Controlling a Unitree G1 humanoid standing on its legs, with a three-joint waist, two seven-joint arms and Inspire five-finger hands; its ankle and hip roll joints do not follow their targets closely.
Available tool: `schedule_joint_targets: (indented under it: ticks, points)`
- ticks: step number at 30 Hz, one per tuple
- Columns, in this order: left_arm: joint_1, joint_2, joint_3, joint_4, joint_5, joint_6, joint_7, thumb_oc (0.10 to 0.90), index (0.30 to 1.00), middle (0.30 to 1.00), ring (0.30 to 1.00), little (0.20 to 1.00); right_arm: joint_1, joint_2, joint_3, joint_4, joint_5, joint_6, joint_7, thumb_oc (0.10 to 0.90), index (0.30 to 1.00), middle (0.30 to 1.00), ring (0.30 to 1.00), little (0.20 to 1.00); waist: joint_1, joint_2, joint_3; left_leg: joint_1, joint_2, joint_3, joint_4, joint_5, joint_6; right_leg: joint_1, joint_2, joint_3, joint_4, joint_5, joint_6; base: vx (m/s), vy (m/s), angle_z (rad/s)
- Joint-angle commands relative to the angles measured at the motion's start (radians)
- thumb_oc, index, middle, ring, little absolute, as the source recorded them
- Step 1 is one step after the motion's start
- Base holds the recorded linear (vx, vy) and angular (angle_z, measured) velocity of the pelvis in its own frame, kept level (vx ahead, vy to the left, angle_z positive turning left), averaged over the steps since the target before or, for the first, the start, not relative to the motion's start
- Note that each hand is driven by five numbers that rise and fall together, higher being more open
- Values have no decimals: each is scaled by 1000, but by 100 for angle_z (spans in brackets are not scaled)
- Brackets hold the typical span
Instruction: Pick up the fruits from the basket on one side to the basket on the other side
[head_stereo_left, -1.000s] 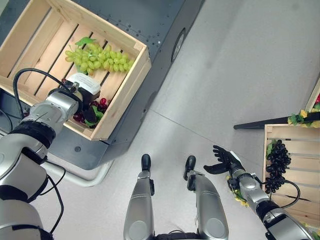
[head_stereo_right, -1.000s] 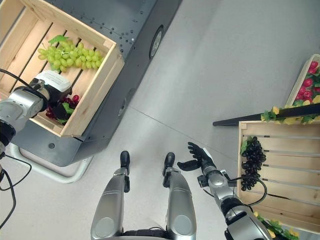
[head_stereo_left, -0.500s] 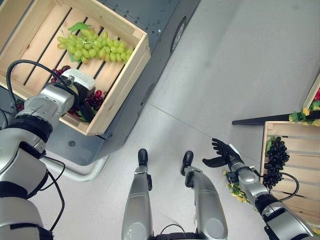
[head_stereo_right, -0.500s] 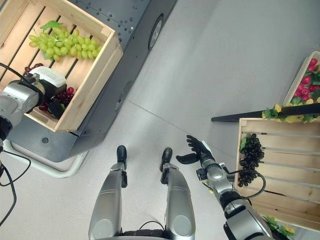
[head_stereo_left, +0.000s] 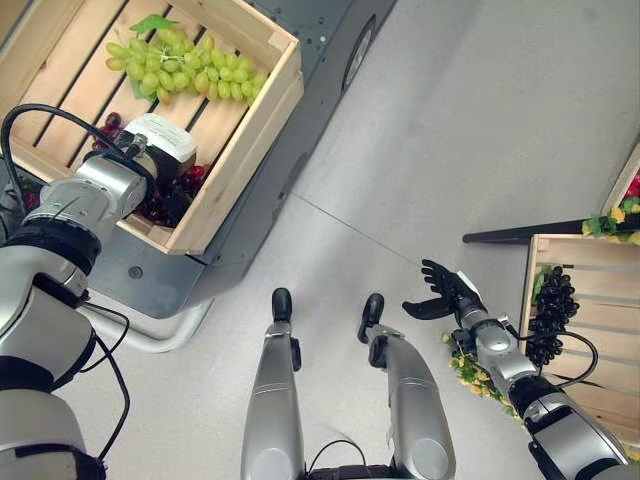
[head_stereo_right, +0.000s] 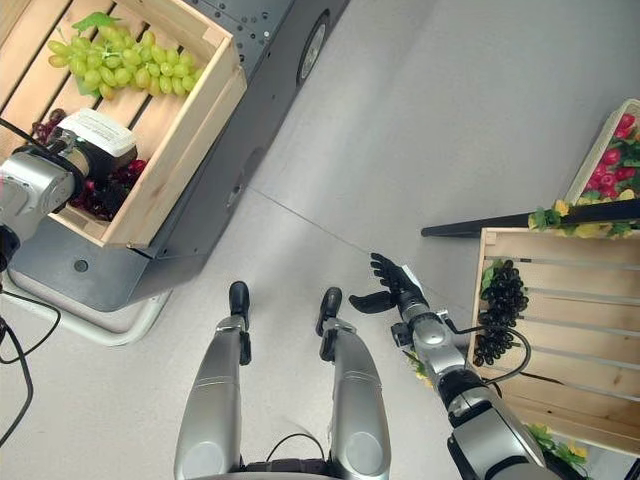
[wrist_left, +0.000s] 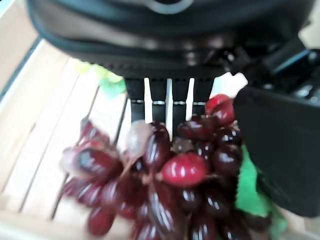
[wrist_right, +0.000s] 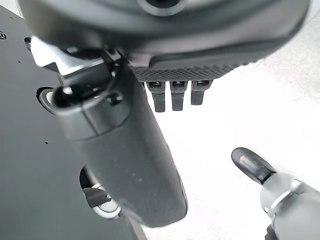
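A wooden crate (head_stereo_left: 243, 140) at my left holds a bunch of green grapes (head_stereo_left: 185, 72) and a bunch of red grapes (wrist_left: 170, 185). My left hand (head_stereo_left: 172, 172) is down inside this crate at the red grapes; in the left wrist view its fingers (wrist_left: 167, 95) run straight behind the bunch, with the thumb (wrist_left: 280, 145) beside it, open. My right hand (head_stereo_left: 447, 295) hangs open over the floor, a little left of the right-side crate (head_stereo_right: 560, 245). A bunch of black grapes (head_stereo_right: 500, 310) lies in that crate.
The left crate rests on a dark grey cart (head_stereo_left: 300, 30) with a white tube frame (head_stereo_left: 150, 335). A black bar (head_stereo_right: 520, 222) crosses above the right crate. Another crate (head_stereo_right: 612, 160) with red and yellow fruit stands at the far right. Grey floor (head_stereo_left: 480, 120) lies between.
The whole picture has shifted, so the camera moved. My left hand stays at the red grapes in the left crate. The right hand keeps its open pose.
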Motion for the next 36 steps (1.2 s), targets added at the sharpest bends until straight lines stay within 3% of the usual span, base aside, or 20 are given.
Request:
schedule_joint_targets:
  ticks: [1,10,15,19,20,23,30,36]
  points:
    - [71,28,49,36,51,19,37,400,300,300,300,300,38,-84,-75,-54,64,-72,-35,800,900,900,900,900,21,5,-8,51,-35,89,-16,-23,42,33,10,4,8,46,19,0,0,0]
    - [86,40,62,7,52,13,63,400,300,300,300,300,44,-99,-88,-44,61,-60,-28,800,900,900,900,900,18,29,-8,85,-37,99,-8,-32,42,58,1,13,20,31,15,5,10,-4]
    - [104,59,83,-30,-10,60,112,400,300,300,300,300,61,-103,-95,-39,56,-66,-18,800,900,900,900,900,18,43,-8,128,-41,103,-17,-38,44,87,-3,20,15,28,18,15,-6,-4]
    - [135,62,134,-24,-134,153,263,400,300,300,300,300,80,-100,-95,-44,55,-72,-12,800,900,900,900,900,20,47,-8,172,-50,101,-28,-38,44,130,-4,27,-5,28,20,24,-13,-5]
    - [155,58,175,-12,-242,172,339,400,300,300,300,300,93,-96,-95,-54,53,-73,-14,800,900,900,900,900,22,48,-8,194,-55,100,-34,-38,45,152,-4,29,-12,28,20,31,-16,-8]
    - [216,32,291,8,-465,136,449,400,300,300,300,300,118,-85,-100,-69,49,-80,-19,800,900,900,900,900,26,50,-8,235,-62,97,-47,-37,45,189,-5,32,-25,27,20,33,-16,-2]
    - [357,-59,529,-49,-646,13,534,400,300,300,300,300,185,-38,-104,-114,6,-85,-47,800,900,900,900,900,23,56,-48,322,-69,106,-83,-42,47,262,-10,40,-59,24,25,59,5,2]
    - [407,-93,601,-109,-680,-34,580,400,300,300,300,300,237,-26,-107,-154,-19,-77,-66,800,900,900,900,900,12,71,-85,380,-69,117,-99,-56,53,307,-21,45,-64,17,31,51,18,-2]
